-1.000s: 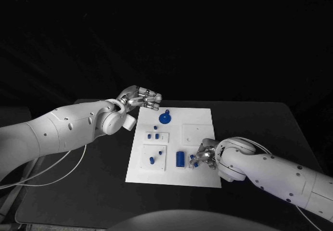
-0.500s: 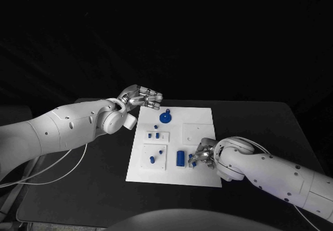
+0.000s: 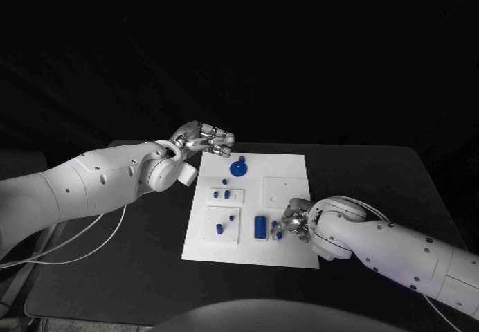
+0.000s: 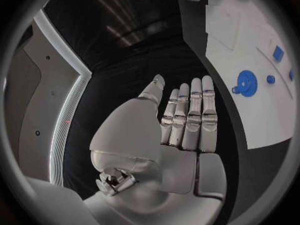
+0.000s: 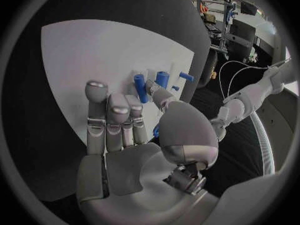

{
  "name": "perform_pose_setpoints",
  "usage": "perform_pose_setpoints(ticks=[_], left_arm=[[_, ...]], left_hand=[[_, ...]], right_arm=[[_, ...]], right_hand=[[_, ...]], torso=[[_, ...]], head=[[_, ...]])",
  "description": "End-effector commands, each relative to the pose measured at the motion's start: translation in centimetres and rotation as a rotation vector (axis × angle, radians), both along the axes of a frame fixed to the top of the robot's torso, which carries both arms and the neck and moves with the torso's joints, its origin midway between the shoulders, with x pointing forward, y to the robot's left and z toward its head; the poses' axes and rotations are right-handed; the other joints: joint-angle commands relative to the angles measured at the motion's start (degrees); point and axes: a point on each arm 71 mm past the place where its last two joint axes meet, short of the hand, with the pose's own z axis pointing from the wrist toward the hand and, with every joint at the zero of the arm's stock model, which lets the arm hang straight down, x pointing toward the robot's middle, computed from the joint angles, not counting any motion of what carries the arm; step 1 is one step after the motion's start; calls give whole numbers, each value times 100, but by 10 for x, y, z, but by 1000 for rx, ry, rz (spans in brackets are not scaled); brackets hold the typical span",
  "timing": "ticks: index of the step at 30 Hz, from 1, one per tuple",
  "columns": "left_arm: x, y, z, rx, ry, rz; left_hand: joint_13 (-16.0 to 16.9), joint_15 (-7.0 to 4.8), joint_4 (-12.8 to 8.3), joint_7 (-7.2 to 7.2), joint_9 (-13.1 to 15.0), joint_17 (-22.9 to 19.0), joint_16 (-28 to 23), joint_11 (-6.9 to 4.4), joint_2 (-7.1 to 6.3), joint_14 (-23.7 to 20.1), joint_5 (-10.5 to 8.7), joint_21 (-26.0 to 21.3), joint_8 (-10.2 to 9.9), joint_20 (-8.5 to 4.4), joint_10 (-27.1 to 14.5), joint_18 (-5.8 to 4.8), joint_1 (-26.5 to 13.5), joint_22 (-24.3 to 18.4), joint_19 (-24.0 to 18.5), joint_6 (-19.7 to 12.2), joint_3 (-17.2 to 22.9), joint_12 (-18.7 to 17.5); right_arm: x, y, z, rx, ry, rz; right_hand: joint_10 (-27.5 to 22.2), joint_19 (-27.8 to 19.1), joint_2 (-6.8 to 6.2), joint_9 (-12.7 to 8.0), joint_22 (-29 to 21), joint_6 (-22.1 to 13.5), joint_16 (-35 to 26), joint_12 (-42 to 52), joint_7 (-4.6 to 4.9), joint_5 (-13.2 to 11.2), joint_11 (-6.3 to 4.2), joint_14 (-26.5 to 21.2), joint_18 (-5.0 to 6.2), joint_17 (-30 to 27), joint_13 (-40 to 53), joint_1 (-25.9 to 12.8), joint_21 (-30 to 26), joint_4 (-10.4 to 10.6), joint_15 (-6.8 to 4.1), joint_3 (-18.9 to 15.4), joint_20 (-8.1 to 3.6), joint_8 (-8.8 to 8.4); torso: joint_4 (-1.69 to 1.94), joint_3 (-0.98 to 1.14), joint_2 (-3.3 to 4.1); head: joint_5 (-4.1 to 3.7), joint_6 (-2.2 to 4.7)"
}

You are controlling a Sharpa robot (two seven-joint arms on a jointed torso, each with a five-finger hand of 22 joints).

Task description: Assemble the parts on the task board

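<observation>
- Your right hand sits low over the near right part of the task board, fingers curled partly inward and close together in the right wrist view. A small blue piece shows between thumb and palm, but you cannot tell whether it is actually pinched or just lying on the board beneath.
- Just off its fingertips stand the blue cylinder and a couple of smaller blue pegs. The risk here is a sweep: any forward or sideways slide of those fingers would likely knock the upright pieces over or push them out of their seats.
- If that small piece is held, the grip looks shallow; a quick lift could let it slip and roll off onto the tabletop.
- Further out from this hand lie the white sub-plates with more blue pegs, and beyond them the round blue disc. These are well apart from it.
- Your left hand hovers past the far left corner of the board, fingers straight and side by side, holding nothing. The disc is near it; a careless drop inward could nudge the disc or shift the whole board, upsetting alignment under your right hand.
</observation>
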Motion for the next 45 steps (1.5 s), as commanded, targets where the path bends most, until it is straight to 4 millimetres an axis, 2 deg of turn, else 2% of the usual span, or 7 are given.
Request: perform_pose_setpoints(ticks=[1,23,27,30,32,39,45], left_arm=[[-1,-3,1,-8,0,-19],[-1,-2,1,-7,2,-20],[-1,-2,1,-6,2,-18],[-1,-2,1,-6,2,-17],[-1,-1,1,-5,2,-16],[-1,-1,1,-5,2,-15],[-1,-1,1,-4,2,-15]], left_hand=[[0,34,-16,-2,-2,8,4,8,57,-18,-28,-31,-14,20,-13,-28,-5,-5,24,-32,-31,-24],[0,35,-16,-2,-2,8,4,10,59,-25,-24,-32,-14,21,-21,-28,2,-14,23,-33,-39,-24],[0,35,-16,-2,-2,8,4,10,59,-25,-24,-32,-14,21,-21,-28,2,-14,23,-33,-39,-24],[0,35,-16,-2,-2,8,4,10,59,-25,-24,-32,-14,21,-21,-28,2,-14,23,-33,-39,-24],[0,35,-16,-2,-2,8,4,10,59,-25,-24,-32,-14,21,-21,-28,2,-14,23,-33,-39,-24],[0,35,-16,-2,-2,8,4,10,59,-25,-24,-32,-14,21,-21,-28,2,-14,23,-33,-39,-24],[0,37,-16,3,-2,7,3,15,56,-28,-23,-34,-14,23,-33,-27,6,-21,21,-42,-44,-25]], right_arm=[[-2,1,-1,0,13,16],[-4,2,0,10,12,15],[-3,1,0,18,-2,6],[-3,0,1,22,-6,1],[-3,0,1,24,-6,0],[-3,0,0,29,0,2],[-3,0,1,32,1,5]], right_hand=[[41,276,25,-1,-4,9,-35,13,-24,9,-57,0,-50,8,7,-34,-26,7,-25,-30,-10,25],[34,274,6,-45,-20,33,-57,-11,-28,-54,-58,-4,-46,-4,-8,-146,-47,108,-29,-98,-13,24],[51,280,-14,-74,-22,61,-43,14,-31,-171,-62,2,-44,9,3,-225,-30,228,-32,-166,-17,23],[53,280,-58,-117,-25,85,-47,16,-23,-675,-56,-1,-38,10,4,-446,-13,508,-31,-221,-19,22],[52,279,-142,-131,-29,100,-46,12,-19,-798,-47,-1,-34,12,2,-523,-15,646,-30,-213,-17,24],[59,277,-466,-149,-42,131,-61,3,2,-829,-43,-2,-35,27,8,-473,-3,1129,-35,-82,-24,26],[52,277,-468,-147,-44,127,-62,-8,-7,-819,-43,1,-36,27,3,-440,-6,1130,-31,-68,-20,26]], torso=[[-1,1,3],[-2,1,0],[-2,1,-1],[-3,1,0],[-3,2,0],[-4,3,1],[-3,2,2]], head=[[-2,-6],[2,-12],[4,-13],[7,-14],[6,-15],[11,-19],[12,-26]])
